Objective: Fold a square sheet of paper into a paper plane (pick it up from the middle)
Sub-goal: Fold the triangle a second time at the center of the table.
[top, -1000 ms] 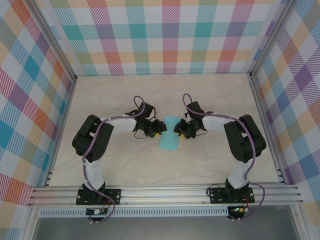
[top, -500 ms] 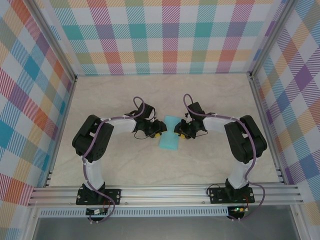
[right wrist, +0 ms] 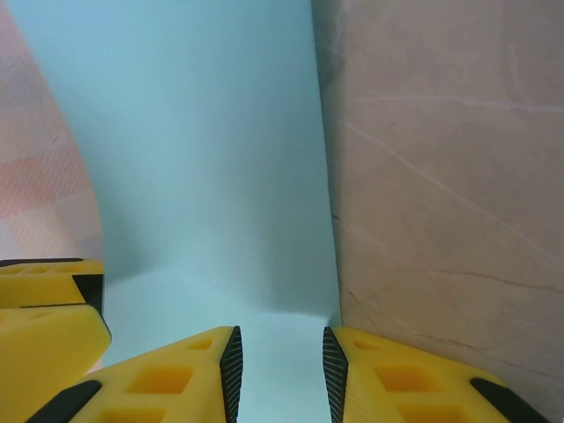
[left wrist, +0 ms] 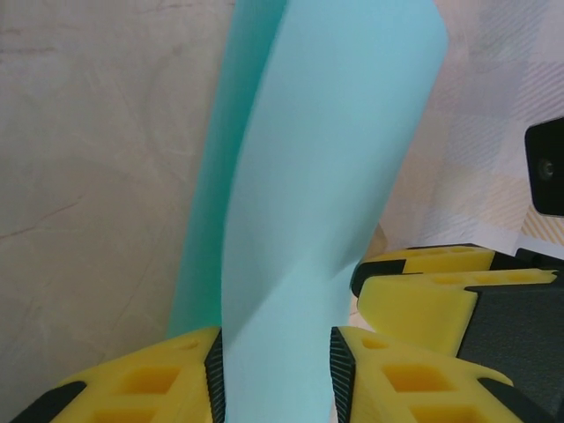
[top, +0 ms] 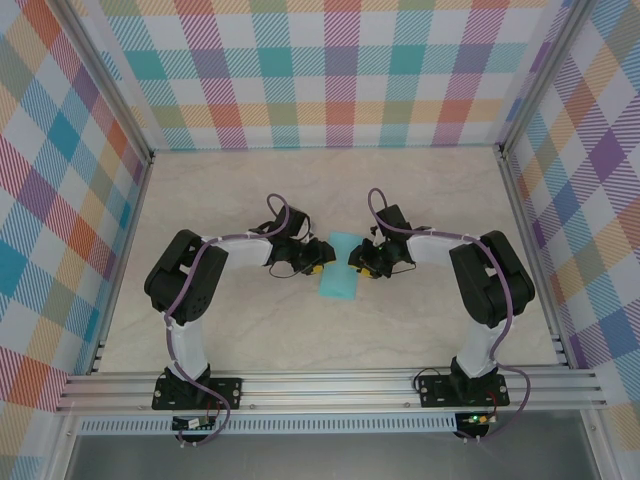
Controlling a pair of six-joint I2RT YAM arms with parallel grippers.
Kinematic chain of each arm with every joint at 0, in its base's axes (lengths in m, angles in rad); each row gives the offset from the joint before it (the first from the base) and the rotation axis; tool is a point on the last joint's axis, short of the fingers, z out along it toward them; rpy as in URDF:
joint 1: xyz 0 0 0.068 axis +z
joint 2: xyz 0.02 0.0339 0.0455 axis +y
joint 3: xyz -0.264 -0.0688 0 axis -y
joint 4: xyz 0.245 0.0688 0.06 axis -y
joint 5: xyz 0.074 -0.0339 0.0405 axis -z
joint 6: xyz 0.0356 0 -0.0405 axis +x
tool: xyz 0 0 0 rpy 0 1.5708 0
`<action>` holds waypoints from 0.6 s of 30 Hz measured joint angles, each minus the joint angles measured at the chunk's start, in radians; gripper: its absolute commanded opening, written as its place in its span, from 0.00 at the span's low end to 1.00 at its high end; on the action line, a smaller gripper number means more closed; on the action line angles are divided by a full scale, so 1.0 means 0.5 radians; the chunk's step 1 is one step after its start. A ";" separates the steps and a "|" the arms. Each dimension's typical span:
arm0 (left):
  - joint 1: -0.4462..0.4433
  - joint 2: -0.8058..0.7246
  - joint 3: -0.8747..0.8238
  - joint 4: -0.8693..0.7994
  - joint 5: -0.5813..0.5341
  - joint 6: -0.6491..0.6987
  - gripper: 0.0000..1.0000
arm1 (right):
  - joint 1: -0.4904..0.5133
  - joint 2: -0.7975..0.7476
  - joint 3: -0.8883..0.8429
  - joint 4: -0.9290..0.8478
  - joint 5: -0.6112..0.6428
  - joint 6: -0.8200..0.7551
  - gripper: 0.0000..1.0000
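On my pale marbled desk (top: 420, 320), ringed by plaid walls (top: 330, 70), the left pincer (left wrist: 275, 370) and right pincer (right wrist: 280, 370) each stand part open at an opposite edge of the sheet of paper (top: 338, 268). I see it curled up between them mid-desk.

Counts on the table (top: 250, 330)
One sheet (top: 338, 272) lies on the table; two grippers, left (top: 316, 268) and right (top: 357, 262), flank it.

Both arms (top: 190, 290) pair black joint housings with white links, and purple cables loop along them. Black bases (top: 195, 388) bolt to an aluminium rail. Yellow fingers (left wrist: 414, 308) carry black pads.
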 measured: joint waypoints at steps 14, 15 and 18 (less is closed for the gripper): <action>0.000 0.000 0.000 0.005 -0.001 -0.034 0.13 | -0.002 -0.569 -0.178 -0.031 0.126 -0.115 0.45; 0.000 0.000 0.000 0.005 -0.001 -0.034 0.13 | -0.002 -0.646 -0.213 -0.031 0.148 -0.128 0.47; 0.000 0.000 0.000 0.005 -0.001 -0.034 0.11 | -0.002 -0.877 -0.299 -0.072 0.242 -0.175 0.48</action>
